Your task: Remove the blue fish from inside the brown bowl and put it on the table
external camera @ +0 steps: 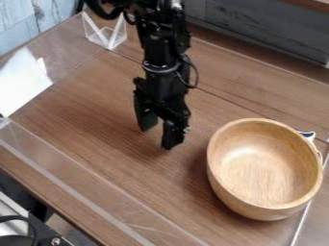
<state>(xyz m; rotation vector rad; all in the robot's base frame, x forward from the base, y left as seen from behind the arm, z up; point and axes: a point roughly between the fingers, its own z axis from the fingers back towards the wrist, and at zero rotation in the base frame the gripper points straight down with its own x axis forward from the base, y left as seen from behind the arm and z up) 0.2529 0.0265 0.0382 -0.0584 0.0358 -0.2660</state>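
Pincer (158, 142) open mid-frame, bowl (265, 170) at lower R w/ no fish in it, fish prob. peeking out behind its R rim, so swinging R too low could knock the rim.

The single view looks down at a slant from above the table (90, 144), near enough that the bowl (264, 171) sits large at the right edge.

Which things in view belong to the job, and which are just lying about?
Job:
- round light-tan wooden bowl
- brown wood-grain table
- black robot gripper, open
- blue fish: probably the small blue-and-white object beside the bowl

Lying about:
- flat white sheet
- clear angular object
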